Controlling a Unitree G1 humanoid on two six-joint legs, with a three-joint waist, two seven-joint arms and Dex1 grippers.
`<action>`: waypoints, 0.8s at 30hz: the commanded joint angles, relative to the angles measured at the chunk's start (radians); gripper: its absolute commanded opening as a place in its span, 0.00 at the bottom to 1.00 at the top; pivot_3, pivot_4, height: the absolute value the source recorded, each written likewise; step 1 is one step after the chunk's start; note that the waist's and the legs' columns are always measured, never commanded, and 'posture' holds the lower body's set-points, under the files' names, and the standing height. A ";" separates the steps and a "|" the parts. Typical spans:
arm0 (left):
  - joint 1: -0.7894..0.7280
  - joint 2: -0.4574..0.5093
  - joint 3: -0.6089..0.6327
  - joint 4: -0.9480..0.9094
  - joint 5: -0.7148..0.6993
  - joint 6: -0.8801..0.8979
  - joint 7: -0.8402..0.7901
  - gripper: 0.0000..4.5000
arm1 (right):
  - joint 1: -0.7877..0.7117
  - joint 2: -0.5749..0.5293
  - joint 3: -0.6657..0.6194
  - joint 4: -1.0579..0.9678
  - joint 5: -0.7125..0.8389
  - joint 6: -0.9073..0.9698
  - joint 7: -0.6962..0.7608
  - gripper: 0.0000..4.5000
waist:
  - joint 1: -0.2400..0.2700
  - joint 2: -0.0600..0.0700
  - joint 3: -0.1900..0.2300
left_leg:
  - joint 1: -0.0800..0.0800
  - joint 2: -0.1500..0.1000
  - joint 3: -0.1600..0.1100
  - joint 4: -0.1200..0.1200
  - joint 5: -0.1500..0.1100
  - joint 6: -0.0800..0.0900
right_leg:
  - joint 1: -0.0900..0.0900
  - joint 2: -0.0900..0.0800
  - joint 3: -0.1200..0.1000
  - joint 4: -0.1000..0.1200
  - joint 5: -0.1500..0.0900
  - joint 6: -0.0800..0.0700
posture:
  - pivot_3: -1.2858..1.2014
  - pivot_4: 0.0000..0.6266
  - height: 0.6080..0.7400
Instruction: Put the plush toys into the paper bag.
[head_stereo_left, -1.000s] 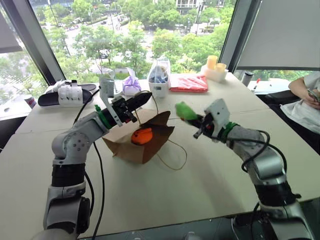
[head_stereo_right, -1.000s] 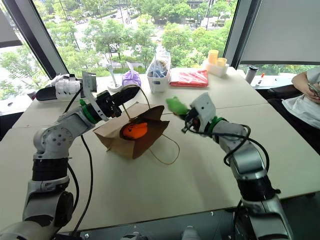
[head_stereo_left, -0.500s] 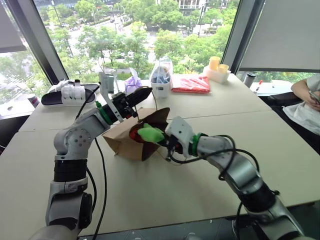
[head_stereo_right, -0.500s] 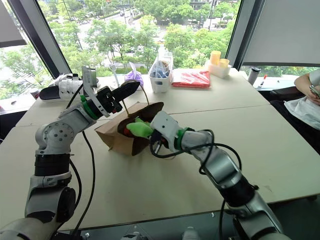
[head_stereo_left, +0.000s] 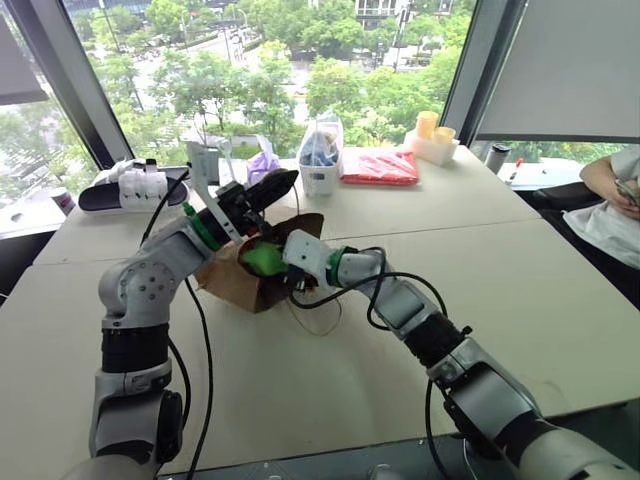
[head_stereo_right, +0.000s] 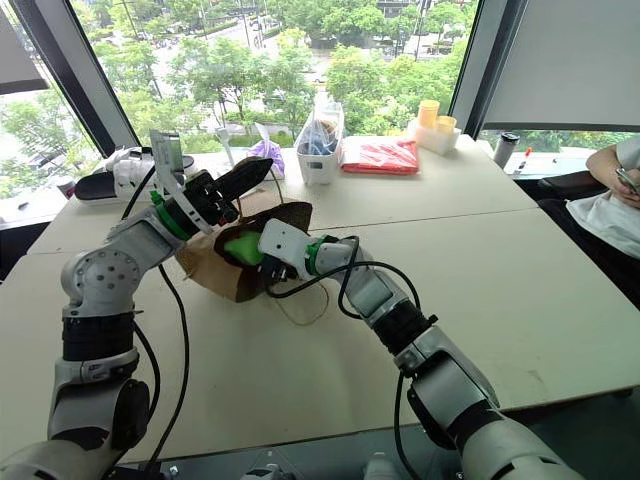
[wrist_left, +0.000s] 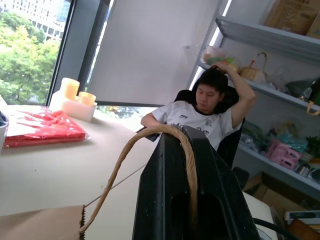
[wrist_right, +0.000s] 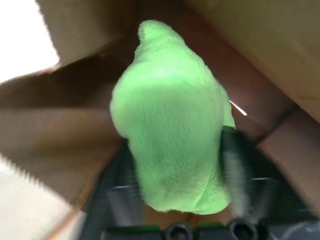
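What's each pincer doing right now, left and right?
Left pincer: closed on the paper bag's cord handle, lifting it.
Right pincer: at the paper bag mouth, green plush toy between its fingers; grip cannot be told.

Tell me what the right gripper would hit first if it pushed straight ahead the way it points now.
Probably the inside of the paper bag. The right gripper points into the bag's open mouth with the green plush toy between its fingers, brown paper close behind it. Depth to that wall is unclear.
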 joint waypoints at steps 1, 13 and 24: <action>-0.015 0.004 0.039 -0.036 -0.036 -0.005 0.014 0.00 | -0.017 -0.002 -0.045 -0.048 -0.010 -0.010 0.009 0.96 | -0.001 0.000 0.000 | 0.000 0.000 0.000 0.000 0.000 0.000 | 0.000 0.000 0.000 0.000 0.000 0.000 | 0.52 0.24 1.00; -0.086 0.026 0.112 0.080 -0.065 -0.037 0.045 0.00 | 0.093 -0.226 -0.351 -0.547 0.150 0.416 0.077 0.99 | 0.011 0.000 0.000 | -0.001 0.000 0.000 0.000 0.000 0.000 | 0.000 0.000 0.000 0.000 0.000 0.000 | 0.52 0.24 1.00; -0.077 0.036 0.096 0.093 -0.041 -0.056 0.011 0.00 | 0.200 -0.126 -0.619 -0.629 0.329 0.921 -0.135 0.99 | 0.025 0.000 0.000 | 0.000 0.000 0.001 0.000 0.000 0.000 | 0.000 0.000 0.000 0.000 0.000 0.000 | 0.52 0.24 1.00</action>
